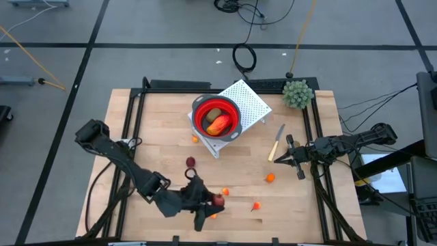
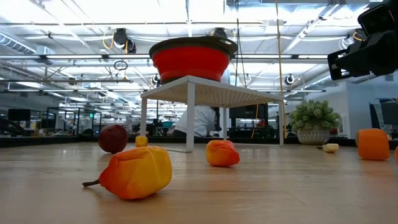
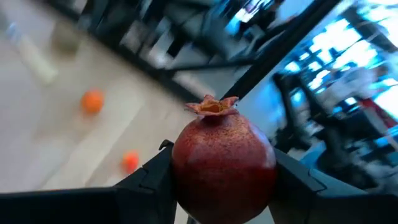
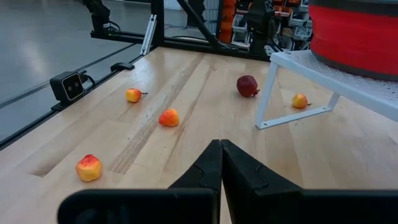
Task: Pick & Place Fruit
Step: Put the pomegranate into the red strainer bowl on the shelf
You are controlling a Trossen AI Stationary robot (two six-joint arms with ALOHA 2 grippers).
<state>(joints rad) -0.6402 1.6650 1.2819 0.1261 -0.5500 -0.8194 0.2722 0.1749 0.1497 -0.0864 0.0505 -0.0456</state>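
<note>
A dark red pomegranate ball (image 3: 222, 174) with a small crown (image 3: 212, 106) sits between the fingers of my left gripper (image 3: 222, 152). In the high view this gripper (image 1: 213, 201) is near the table's near edge. A second dark red ball (image 1: 190, 162) lies on the table. A brown oval (image 1: 214, 112) and a red-and-yellow piece (image 1: 219, 125) lie in the red bowl (image 1: 234, 108). Small orange bits (image 1: 270, 178) (image 1: 256, 204) are scattered on the wood. My right gripper (image 4: 219, 144) is shut and hovers at the table's right side (image 1: 281, 158). My left gripper pinches the pomegranate ball between its two fingers (image 3: 155, 177), one on each opposite side (image 3: 180, 168) at the widest part. The crown points away from the gripper's body. The table shows behind the ball, with no part of the ball seen resting on it.
The red bowl stands on a white perforated stand (image 1: 251, 99) at the far middle. A pale-handled knife (image 1: 276, 142) lies just beside my right gripper, and a green bushy plant (image 1: 298, 93) stands at the far right corner. A yellow-orange pear (image 2: 134, 171) lies near the low camera.
</note>
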